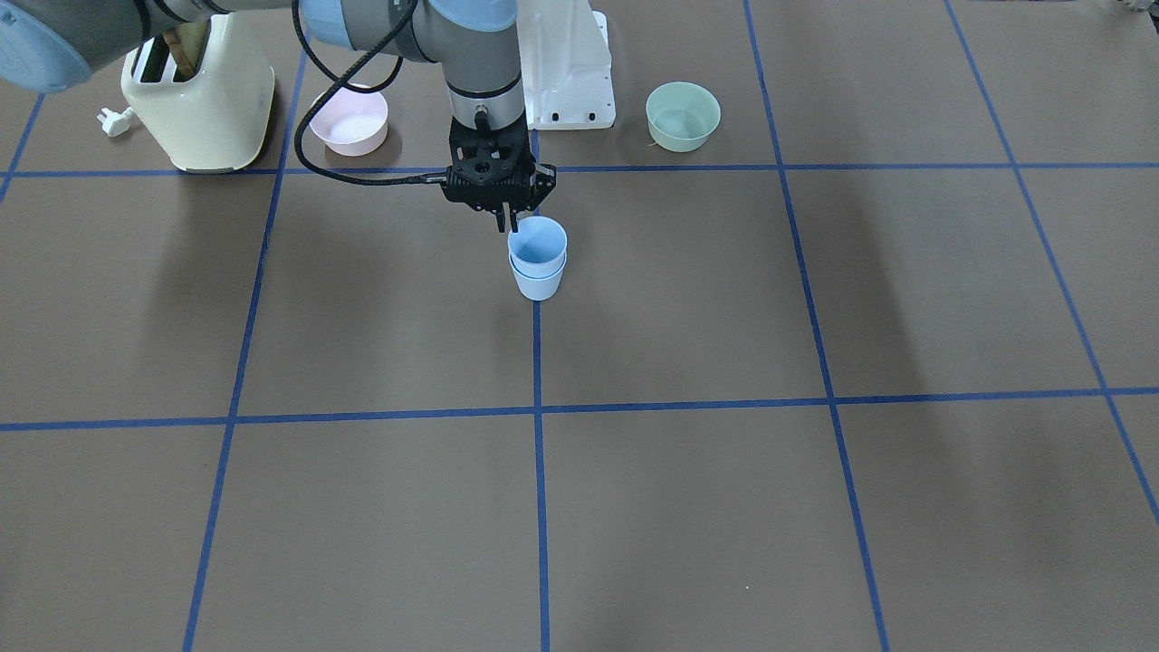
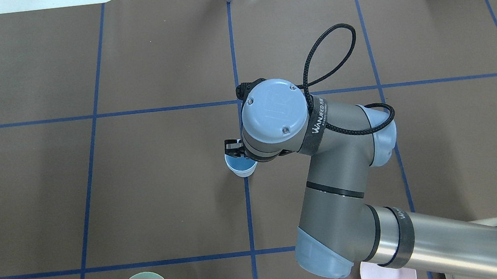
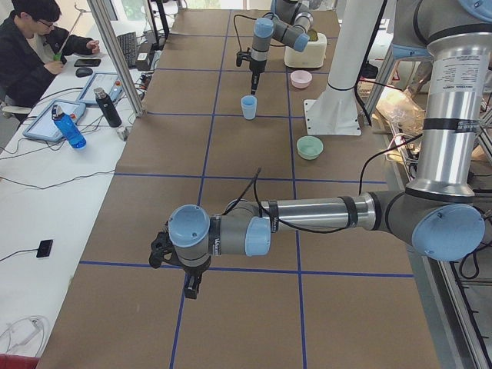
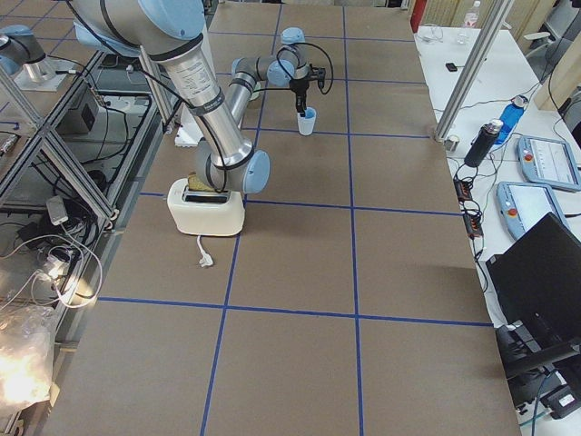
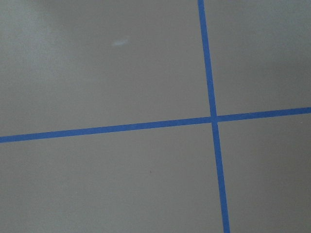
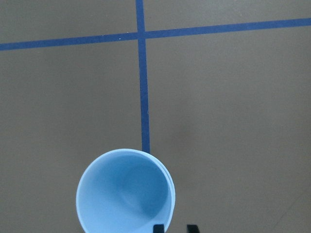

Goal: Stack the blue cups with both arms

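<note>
The two blue cups (image 1: 538, 263) stand nested one inside the other on a blue tape line in the middle of the table. They also show in the overhead view (image 2: 240, 165) and the right wrist view (image 6: 124, 194). My right gripper (image 1: 508, 224) points down at the upper cup's rim on the robot's side. Its fingertips (image 6: 158, 227) straddle the rim with a narrow gap, one inside and one outside. My left gripper (image 3: 192, 288) hangs high over bare table far from the cups. It shows only in the exterior left view, so I cannot tell its state.
A cream toaster (image 1: 199, 100), a pink bowl (image 1: 349, 120), the white mounting base (image 1: 570, 72) and a pale green bowl (image 1: 683, 116) line the robot's side of the table. An operator (image 3: 31, 46) sits at a side desk beyond the far edge.
</note>
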Robot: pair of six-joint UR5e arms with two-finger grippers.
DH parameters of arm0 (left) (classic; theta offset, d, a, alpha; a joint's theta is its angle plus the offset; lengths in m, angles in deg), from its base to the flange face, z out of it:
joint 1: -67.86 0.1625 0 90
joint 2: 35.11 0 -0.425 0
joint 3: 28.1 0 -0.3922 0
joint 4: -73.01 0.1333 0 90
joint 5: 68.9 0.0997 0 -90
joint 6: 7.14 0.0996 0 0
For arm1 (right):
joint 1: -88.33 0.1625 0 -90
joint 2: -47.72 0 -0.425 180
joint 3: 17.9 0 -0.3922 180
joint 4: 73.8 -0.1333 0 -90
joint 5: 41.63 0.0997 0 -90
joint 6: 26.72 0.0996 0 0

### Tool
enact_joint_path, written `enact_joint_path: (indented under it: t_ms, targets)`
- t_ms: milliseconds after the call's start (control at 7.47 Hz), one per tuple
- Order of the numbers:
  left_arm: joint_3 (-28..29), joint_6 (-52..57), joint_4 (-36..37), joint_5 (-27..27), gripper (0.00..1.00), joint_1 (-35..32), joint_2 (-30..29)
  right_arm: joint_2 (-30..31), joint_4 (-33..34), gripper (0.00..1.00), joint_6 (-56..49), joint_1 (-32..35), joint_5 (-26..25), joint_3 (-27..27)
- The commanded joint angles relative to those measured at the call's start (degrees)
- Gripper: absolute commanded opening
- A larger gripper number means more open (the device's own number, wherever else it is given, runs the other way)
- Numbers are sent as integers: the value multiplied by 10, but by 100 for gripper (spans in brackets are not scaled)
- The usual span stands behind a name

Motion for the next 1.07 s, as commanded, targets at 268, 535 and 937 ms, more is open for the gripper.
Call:
enact_joint_path:
  t_ms: [268, 535, 937]
  targets:
    - [-1, -22, 6, -1, 99, 0, -3, 20, -1, 100, -132, 154, 102, 1]
    - [-5, -31, 7, -3, 99, 20, -3, 82, -1, 100, -296, 275, 175, -3]
    - [-15, -26, 2, -4, 99, 25, 6, 190, 0, 100, -537, 431, 251, -49]
